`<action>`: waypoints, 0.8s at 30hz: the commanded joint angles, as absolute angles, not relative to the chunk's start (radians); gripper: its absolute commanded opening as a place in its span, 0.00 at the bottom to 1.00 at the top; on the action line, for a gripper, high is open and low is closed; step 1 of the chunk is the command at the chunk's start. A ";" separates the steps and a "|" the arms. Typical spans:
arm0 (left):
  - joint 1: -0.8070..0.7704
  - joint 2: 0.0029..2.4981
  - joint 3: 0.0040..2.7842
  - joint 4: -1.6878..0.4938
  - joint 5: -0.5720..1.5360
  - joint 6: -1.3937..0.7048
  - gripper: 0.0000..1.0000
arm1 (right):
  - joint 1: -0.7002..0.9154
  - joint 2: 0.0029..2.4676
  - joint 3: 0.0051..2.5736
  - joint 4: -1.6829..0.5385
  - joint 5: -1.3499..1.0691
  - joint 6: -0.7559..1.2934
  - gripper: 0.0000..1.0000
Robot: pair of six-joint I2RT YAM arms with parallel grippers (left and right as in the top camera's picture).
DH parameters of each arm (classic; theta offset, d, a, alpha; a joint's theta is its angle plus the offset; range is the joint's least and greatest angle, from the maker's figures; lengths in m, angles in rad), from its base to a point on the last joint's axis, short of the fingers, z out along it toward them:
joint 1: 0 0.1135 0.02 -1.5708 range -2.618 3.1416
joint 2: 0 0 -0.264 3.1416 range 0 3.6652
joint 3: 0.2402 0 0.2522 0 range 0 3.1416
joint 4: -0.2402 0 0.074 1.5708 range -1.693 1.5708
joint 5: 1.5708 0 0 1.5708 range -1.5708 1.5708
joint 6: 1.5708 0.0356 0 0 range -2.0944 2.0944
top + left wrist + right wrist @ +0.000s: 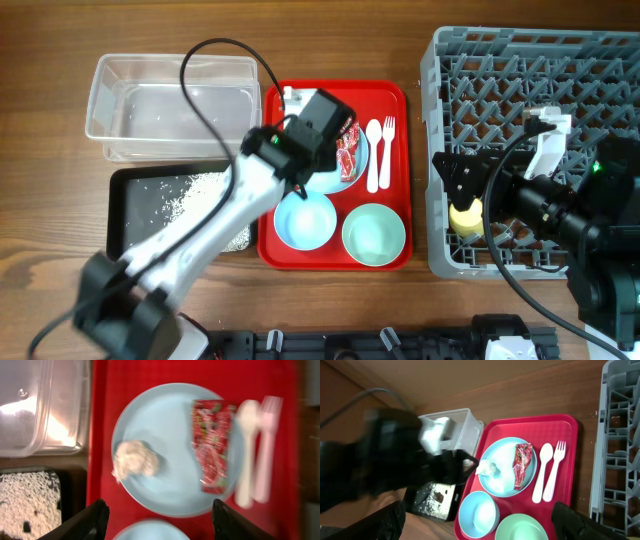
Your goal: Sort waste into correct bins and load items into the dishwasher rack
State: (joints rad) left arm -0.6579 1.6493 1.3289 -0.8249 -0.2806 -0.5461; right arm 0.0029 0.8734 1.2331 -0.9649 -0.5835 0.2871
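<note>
My left gripper (157,522) is open and empty above the light blue plate (175,485) on the red tray; the overhead view (305,135) shows it hiding most of the plate. On the plate lie a crumpled white napkin ball (135,459) and a red snack wrapper (214,445). The white spoon (246,450) and fork (267,445) lie right of the plate. Rice scraps lie in the black tray (125,215). The clear tub (170,105) holds nothing I can see. My right gripper (458,175) is open and empty over the left side of the grey rack (540,60), next to the yellow cup (465,218) standing in it.
A light blue bowl (305,220) and a pale green bowl (373,233) sit at the front of the red tray (395,100). The left arm reaches across the black tray from the front left. Its black cable loops over the clear tub.
</note>
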 commanded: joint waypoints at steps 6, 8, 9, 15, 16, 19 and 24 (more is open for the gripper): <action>-0.576 1.878 1.326 -0.768 -0.297 -0.524 0.74 | 0.001 0.873 1.232 -0.985 -0.601 0.292 0.95; -0.567 1.911 1.326 -0.743 -0.296 -0.524 0.71 | 0.001 0.873 1.232 -0.986 -0.601 0.292 0.95; -0.566 1.921 1.326 -0.734 -0.288 -0.523 0.68 | 0.001 0.873 1.232 -0.987 -0.601 0.292 0.95; -0.567 1.931 1.326 -0.715 -0.218 -0.508 0.43 | 0.001 0.873 1.232 -0.987 -0.601 0.292 0.95; -0.567 1.936 1.326 -0.712 -0.218 -0.490 0.43 | 0.001 0.873 1.232 -0.987 -0.601 0.292 0.95; -0.564 1.971 1.326 -0.699 -0.217 -0.459 0.38 | 0.001 0.873 1.232 -0.989 -0.601 0.292 0.95; -0.565 2.008 1.327 -0.708 -0.214 -0.459 0.04 | 0.001 0.873 1.232 -0.989 -0.601 0.292 0.95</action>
